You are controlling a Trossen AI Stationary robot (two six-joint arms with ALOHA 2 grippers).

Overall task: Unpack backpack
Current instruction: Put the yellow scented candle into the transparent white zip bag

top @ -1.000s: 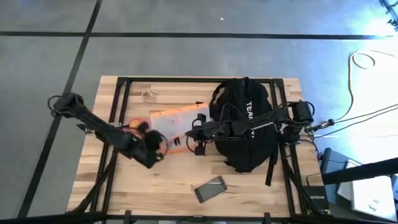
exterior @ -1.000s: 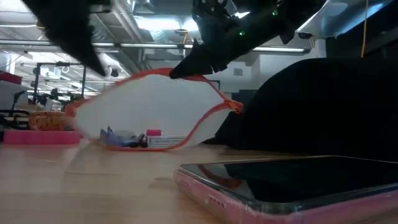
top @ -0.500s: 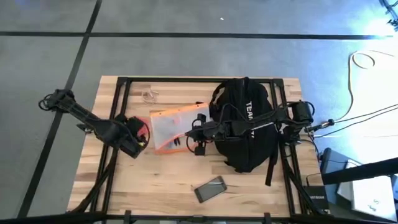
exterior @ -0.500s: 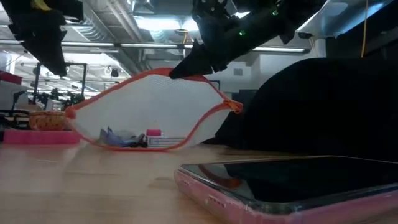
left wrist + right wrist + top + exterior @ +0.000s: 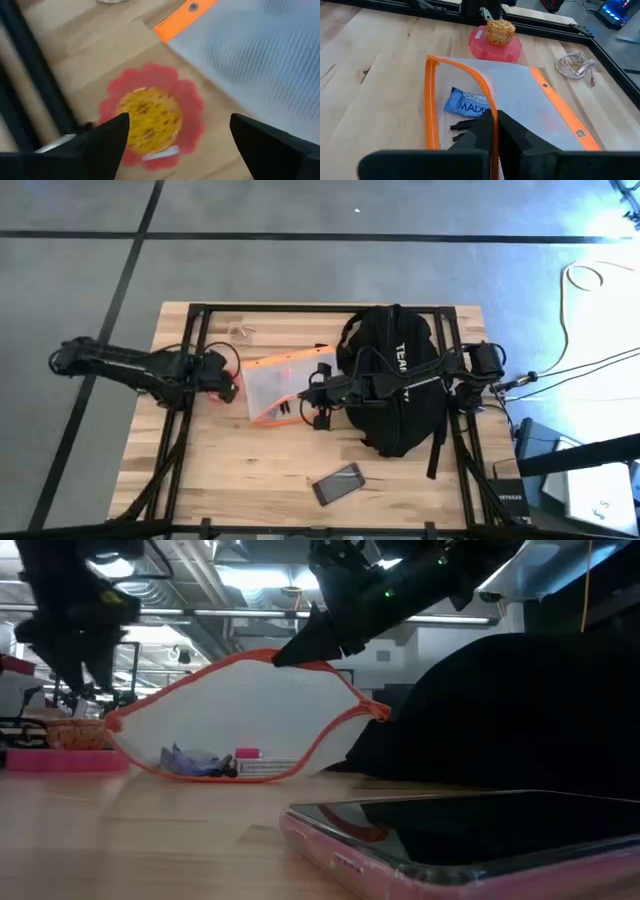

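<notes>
The backpack (image 5: 396, 385) sits on the right half of the table (image 5: 270, 470), "TEAM" lettering up. You're dealing with soft, floppy black fabric here, so it'll sag and fold instead of lifting as one piece. I'd guess it's bulky rather than heavy, and your best holds are the straps or the rim of the opening, not the slack panels.

Your right gripper (image 5: 492, 131) reaches across the backpack and is pinched narrow on the orange zipper edge of the mesh pouch (image 5: 283, 385), just left of the bag. Your left gripper (image 5: 212, 373) hangs above the red flower-shaped toy (image 5: 150, 117) at the pouch's left end, fingers spread wide, holding nothing.

Count so far:
- one backpack
- one pouch, with a blue packet (image 5: 468, 105) and a few small dark bits inside
- one flower toy
- one phone (image 5: 338, 483) near the front edge
- one coiled white cable (image 5: 577, 66) at the far edge
</notes>
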